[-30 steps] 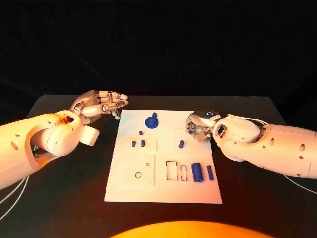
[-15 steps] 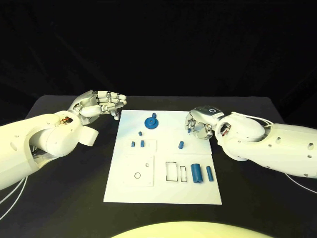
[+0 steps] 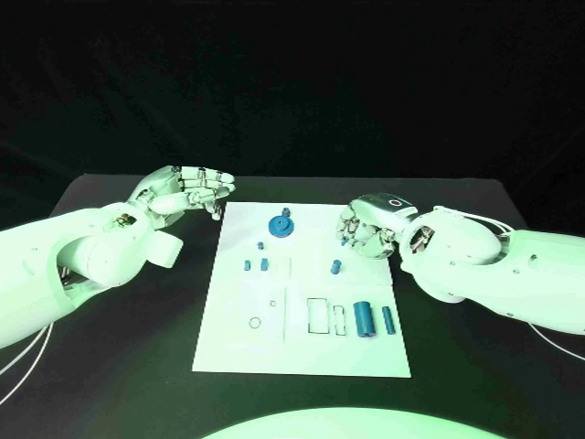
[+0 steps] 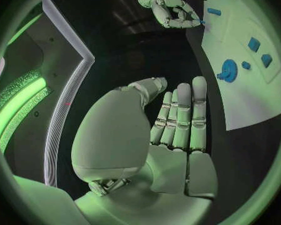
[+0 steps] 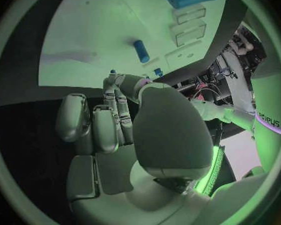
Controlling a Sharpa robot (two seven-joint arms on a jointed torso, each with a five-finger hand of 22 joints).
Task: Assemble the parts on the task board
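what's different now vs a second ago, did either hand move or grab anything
The right hand has lifted slightly, fingers curled; whether it pinches a small part cannot be told. The left hand stays curled beside the task board, holding nothing visible. The round part and the other blue parts lie as before.

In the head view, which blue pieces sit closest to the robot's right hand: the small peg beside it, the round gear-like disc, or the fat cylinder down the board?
From the right hand:
1. Small peg, just below the hand, on the board's right half.
2. Round disc, across the board's top, toward the middle.
3. Fat cylinder, well down the board's right side.
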